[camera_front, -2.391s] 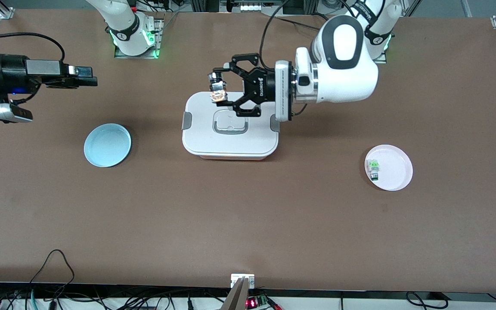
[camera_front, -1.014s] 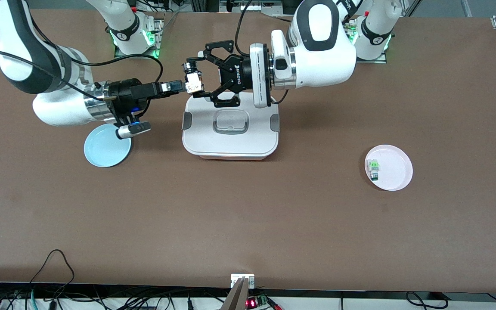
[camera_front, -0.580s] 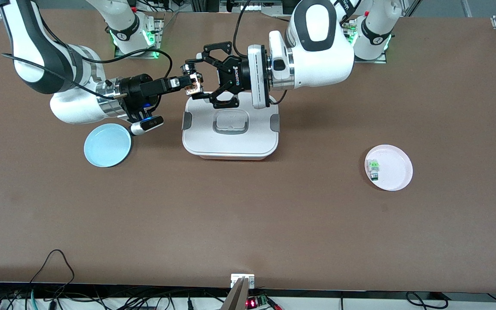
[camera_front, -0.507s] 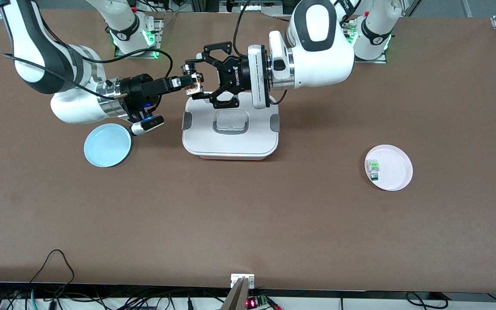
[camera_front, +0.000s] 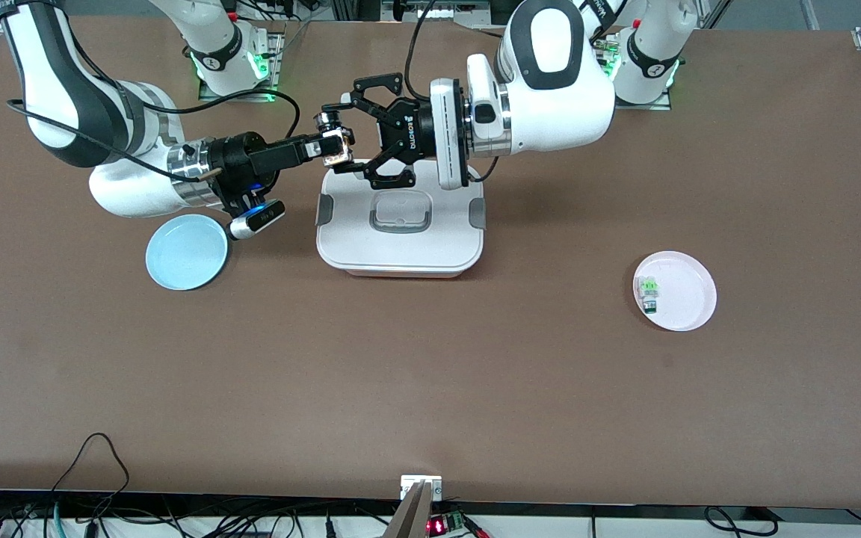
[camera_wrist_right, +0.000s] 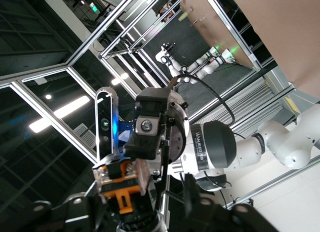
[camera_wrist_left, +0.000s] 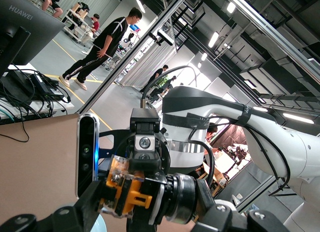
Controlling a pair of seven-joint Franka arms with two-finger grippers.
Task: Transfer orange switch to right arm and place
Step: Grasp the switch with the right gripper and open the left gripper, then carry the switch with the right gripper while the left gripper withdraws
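Note:
The orange switch [camera_front: 336,147] hangs in the air over the edge of the white lidded box [camera_front: 400,254] that lies farthest from the front camera. My left gripper [camera_front: 335,141], the black linkage one, is shut on it. My right gripper [camera_front: 323,146] reaches in level from the right arm's end, its slim fingers on either side of the switch. In the right wrist view the switch [camera_wrist_right: 120,184] sits against one finger, and a gap shows before the other finger [camera_wrist_right: 188,192]. In the left wrist view the switch [camera_wrist_left: 122,192] shows orange and clear right in front of the right arm's wrist.
A light blue plate [camera_front: 186,252] lies under the right arm's wrist, beside the box. A pale pink plate [camera_front: 692,306] toward the left arm's end holds a small green-topped piece [camera_front: 649,288]. Cables and a clamp run along the table's near edge.
My right arm has swung in from its end of the table and brought its fingers around the switch. My left gripper shifted a little toward the right arm, still holding the switch.

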